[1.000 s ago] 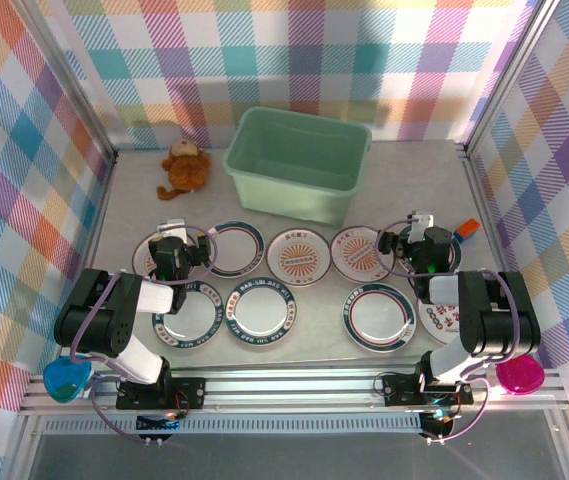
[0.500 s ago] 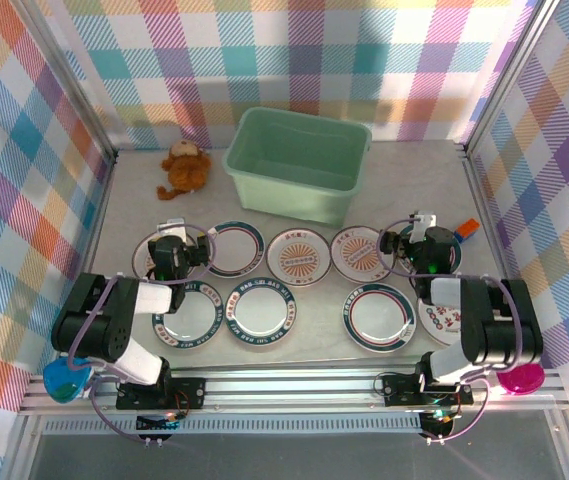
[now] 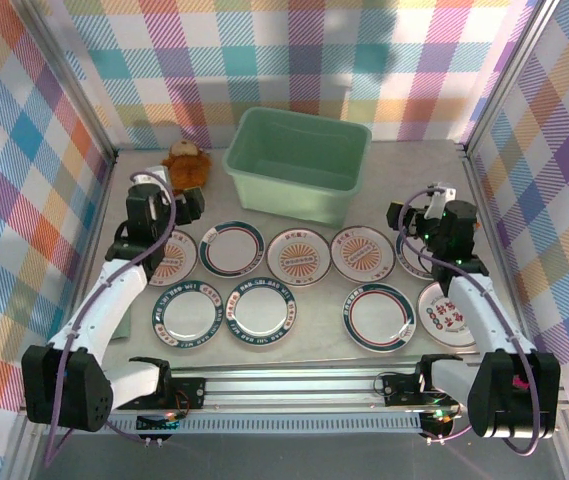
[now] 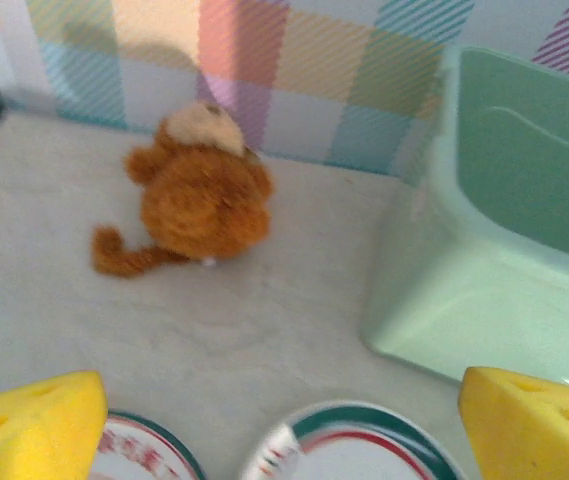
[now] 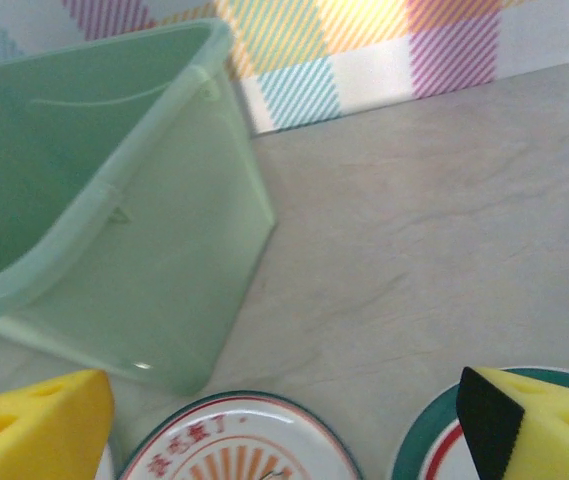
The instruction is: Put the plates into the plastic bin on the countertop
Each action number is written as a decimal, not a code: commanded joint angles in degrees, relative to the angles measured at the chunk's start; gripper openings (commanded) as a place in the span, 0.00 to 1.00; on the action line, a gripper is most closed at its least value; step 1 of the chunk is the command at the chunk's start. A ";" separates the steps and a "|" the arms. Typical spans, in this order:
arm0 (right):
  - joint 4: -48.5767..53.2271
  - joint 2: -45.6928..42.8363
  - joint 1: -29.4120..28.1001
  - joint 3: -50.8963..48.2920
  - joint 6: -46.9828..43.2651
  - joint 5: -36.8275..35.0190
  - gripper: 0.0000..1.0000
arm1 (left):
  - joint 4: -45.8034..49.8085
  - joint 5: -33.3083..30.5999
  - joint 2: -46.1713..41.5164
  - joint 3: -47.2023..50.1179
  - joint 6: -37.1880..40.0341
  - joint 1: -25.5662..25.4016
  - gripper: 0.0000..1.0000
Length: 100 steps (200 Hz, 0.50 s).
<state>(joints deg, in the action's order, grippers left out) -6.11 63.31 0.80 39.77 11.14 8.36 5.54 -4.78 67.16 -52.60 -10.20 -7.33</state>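
Both arms had unfolded from their tucked pose, the left gripper (image 3: 182, 205) out toward ten o'clock and the right gripper (image 3: 411, 232) toward three, both with jaws spread wide and empty. The small round white patterned plates (image 3: 301, 256) lay flat on the light grey countertop (image 3: 404, 170), at six o'clock from the pale mint-green rectangular plastic bin (image 3: 284, 195). Because they lay so close together, a finger hooking one low rim could slip off or shove a neighbouring plate.

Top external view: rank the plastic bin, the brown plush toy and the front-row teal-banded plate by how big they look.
1. plastic bin, clearly largest
2. teal-banded plate
3. brown plush toy, somewhat smaller than the plate
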 commanded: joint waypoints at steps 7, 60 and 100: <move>8.51 0.67 -0.46 5.82 2.98 10.17 0.84 | 22.29 9.78 1.29 -3.37 -17.92 0.53 0.88; 14.60 7.09 -7.17 13.96 -1.09 15.63 0.75 | 25.78 15.54 3.58 -2.74 -33.91 0.06 0.83; 15.70 9.01 -11.47 15.17 -2.10 15.30 0.71 | 26.40 16.33 6.67 -1.32 -36.12 -0.39 0.82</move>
<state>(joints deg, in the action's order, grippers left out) 7.31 71.61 -9.21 53.36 10.92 21.87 30.17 8.58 71.29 -55.22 -41.36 -7.40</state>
